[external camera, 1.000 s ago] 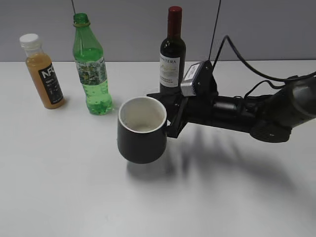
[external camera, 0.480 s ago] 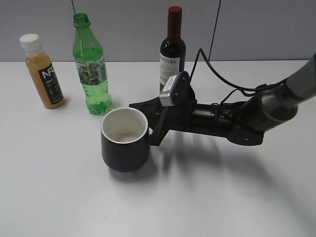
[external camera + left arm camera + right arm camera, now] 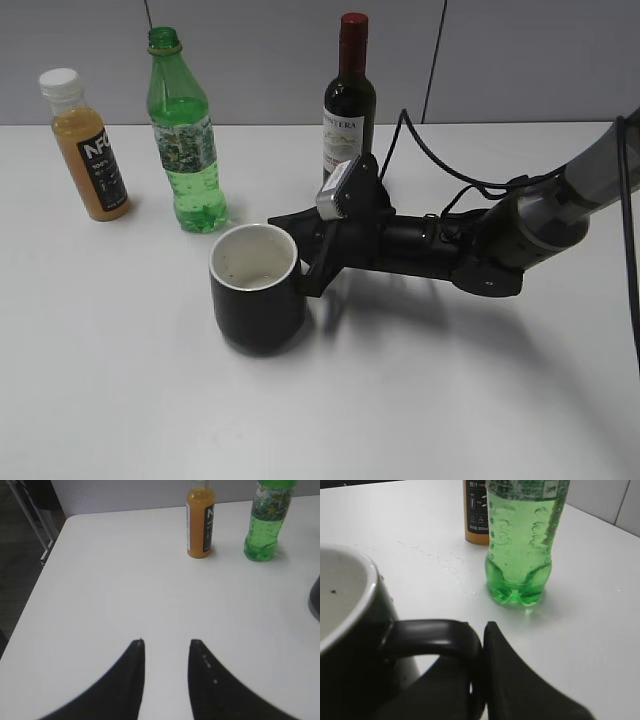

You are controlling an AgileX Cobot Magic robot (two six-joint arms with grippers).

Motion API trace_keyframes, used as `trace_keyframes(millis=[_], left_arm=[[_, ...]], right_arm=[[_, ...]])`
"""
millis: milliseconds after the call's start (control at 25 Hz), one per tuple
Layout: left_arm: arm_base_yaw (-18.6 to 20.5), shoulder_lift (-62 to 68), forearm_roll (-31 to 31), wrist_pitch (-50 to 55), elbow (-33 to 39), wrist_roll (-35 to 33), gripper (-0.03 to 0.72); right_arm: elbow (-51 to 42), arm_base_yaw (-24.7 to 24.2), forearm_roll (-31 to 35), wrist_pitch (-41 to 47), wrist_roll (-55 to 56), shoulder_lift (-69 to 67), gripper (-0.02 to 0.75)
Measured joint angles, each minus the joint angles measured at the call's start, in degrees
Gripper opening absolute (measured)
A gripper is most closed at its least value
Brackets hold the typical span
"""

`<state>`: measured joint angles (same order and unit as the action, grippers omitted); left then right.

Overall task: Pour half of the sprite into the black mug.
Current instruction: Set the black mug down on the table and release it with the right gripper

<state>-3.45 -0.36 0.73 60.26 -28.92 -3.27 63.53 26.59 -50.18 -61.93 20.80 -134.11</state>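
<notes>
1. White table: your work surface; it carries everything listed below.

2. Right arm: it reaches in from your right, lying low over the table toward the centre, cable looped above it.

3. Wine bottle: dark glass, red capsule, white label. You see it upright at the back, behind the right arm.

4. Sprite: translucent green plastic bottle, capped, patterned label, clear liquid inside. It stands upright at back left, behind and to the left of the mug, untouched by either gripper. Your right wrist view shows its lobed base close beyond the mug handle.

5. Orange juice bottle: white cap, dark label, upright just left of the sprite.

6. Black mug: matte black, white inside, upright near the table's centre. Whether it rests on the table you cannot tell for certain.

7. Right gripper: clamped on the mug's handle, pinching it between its black fingers.

8. Left gripper: seen only in your left wrist view, its two dark fingers parted, nothing between them, above bare table well short of the bottles.
</notes>
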Motion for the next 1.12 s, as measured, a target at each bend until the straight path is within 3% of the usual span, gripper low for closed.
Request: trace_keyframes(millis=[400, 600, 680, 1120], left_arm=[[0.0, 0.0, 0.0, 0.0, 0.0, 0.0, 0.237], [0.0, 0.0, 0.0, 0.0, 0.0, 0.0, 0.237], [0.0, 0.0, 0.0, 0.0, 0.0, 0.0, 0.237], [0.0, 0.0, 0.0, 0.0, 0.0, 0.0, 0.237]], right_arm=[[0.1, 0.0, 0.6, 2.5, 0.0, 0.0, 0.048], [0.1, 0.0, 1.8, 1.1, 0.5, 0.0, 0.225], [0.1, 0.0, 1.9, 0.9, 0.6, 0.0, 0.257], [-4.7, -4.6, -0.4, 0.9, 0.7, 4.2, 0.279]])
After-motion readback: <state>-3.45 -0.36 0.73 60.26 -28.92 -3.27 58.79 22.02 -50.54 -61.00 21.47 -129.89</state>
